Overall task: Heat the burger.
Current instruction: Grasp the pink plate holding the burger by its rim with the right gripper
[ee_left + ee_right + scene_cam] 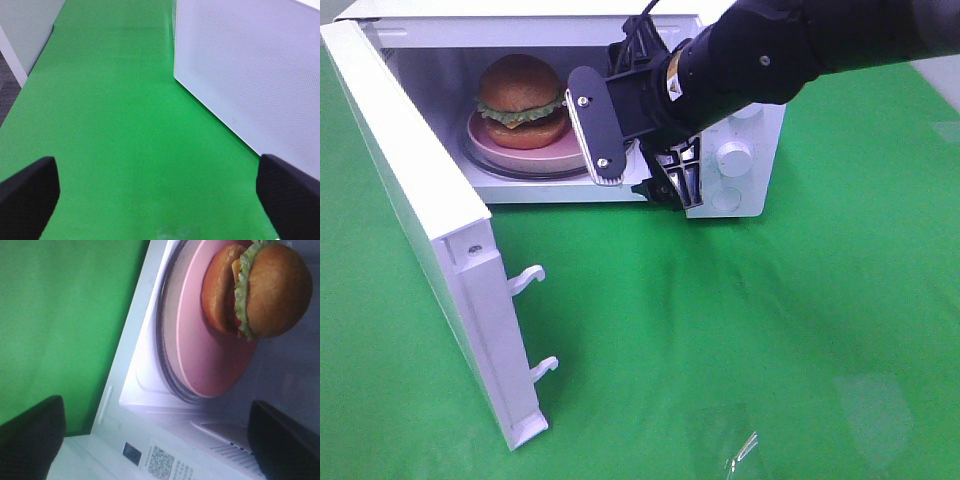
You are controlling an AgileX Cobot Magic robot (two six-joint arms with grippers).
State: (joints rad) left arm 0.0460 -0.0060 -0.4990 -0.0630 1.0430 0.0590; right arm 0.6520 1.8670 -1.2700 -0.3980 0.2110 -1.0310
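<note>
The burger (523,102) is seated on the pink plate (492,147), which rests on the glass turntable (516,172) inside the microwave (757,152); the cavity is open and the door (433,225) is swung fully out. The right gripper (638,155) is held at the mouth of the cavity with its jaws spread wide and nothing between them, as is confirmed in the right wrist view, where both dark fingers (31,435) stand well apart and the burger (260,290) lies straight ahead of them, deeper in the cavity and clear of any contact. The burger is round, so no long axis needs to be allowed for; its stack stands upright on the plate. With loading judged complete, the coming move is judged to turn on the door, which lies away from the right gripper, across the opening and out toward the near side of the table (740,330). The left gripper (160,192) is likewise held wide and empty over the green cloth, with a white perforated panel (250,70), probably the door's outer face, just beside one of its fingers. The left arm is therefore judged the nearer to the door, though it is not seen in the high view.
</note>
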